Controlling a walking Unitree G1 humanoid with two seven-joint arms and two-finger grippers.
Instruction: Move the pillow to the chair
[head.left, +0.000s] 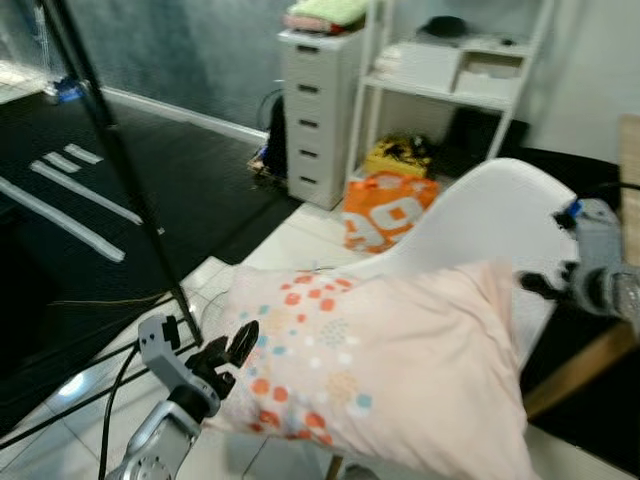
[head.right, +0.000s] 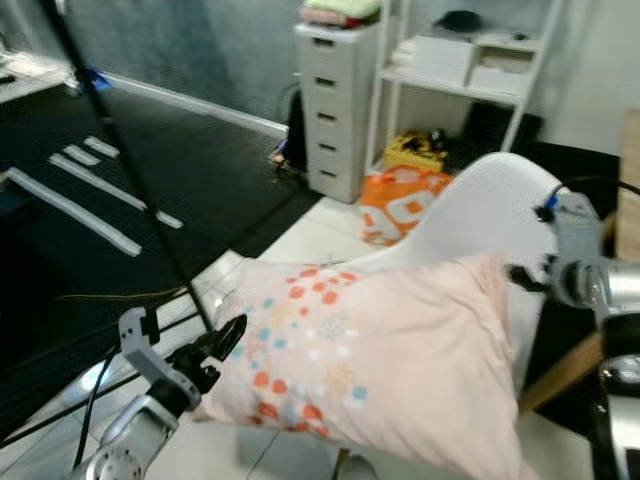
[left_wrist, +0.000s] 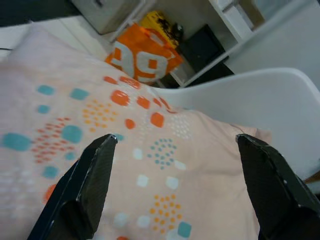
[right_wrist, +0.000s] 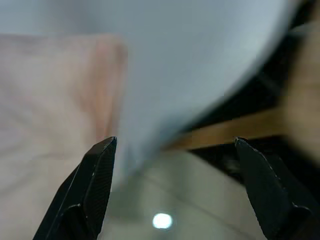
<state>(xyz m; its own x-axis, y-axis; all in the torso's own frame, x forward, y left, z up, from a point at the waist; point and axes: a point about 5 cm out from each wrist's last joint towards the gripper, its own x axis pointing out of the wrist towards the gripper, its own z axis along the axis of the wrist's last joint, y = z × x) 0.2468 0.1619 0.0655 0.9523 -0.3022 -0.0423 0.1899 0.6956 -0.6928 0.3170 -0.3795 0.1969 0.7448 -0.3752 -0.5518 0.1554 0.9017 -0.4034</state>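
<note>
**A:** Pillow (head.left: 390, 365) first; where is it?

**B:** On the white chair (head.left: 490, 215); it lies across the seat, its far edge against the curved back, its near corners overhanging the front; the dotted end, orange and teal, faces my left side.

**A:** And your hands?

**B:** My left gripper (head.left: 232, 350) sits at the dotted edge with its fingers spread wide; the left wrist view looks between both fingertips at bare fabric, nothing pinched; whether a tip brushes the cloth I cannot tell. My right gripper (head.left: 540, 285) is at the opposite end, just beside the pillow's far corner and in front of the chair back; the right wrist view shows its fingers wide apart too, with pillow, chair shell and a wooden chair leg (head.left: 580, 370) beyond them, blurred.

**A:** Why one at each end?

**B:** I judge a soft, broad thing needs holding from both sides, or it sags and slides; so the grippers flank it.

**A:** Is the job done, then?

**B:** Nearly, by my reckoning; the pillow rests on the chair and neither hand holds it; the overhang at the front is the risk, since it could tip off; the orange bag (head.left: 388, 210) and the white drawers (head.left: 318, 115) stand close together behind.
</note>
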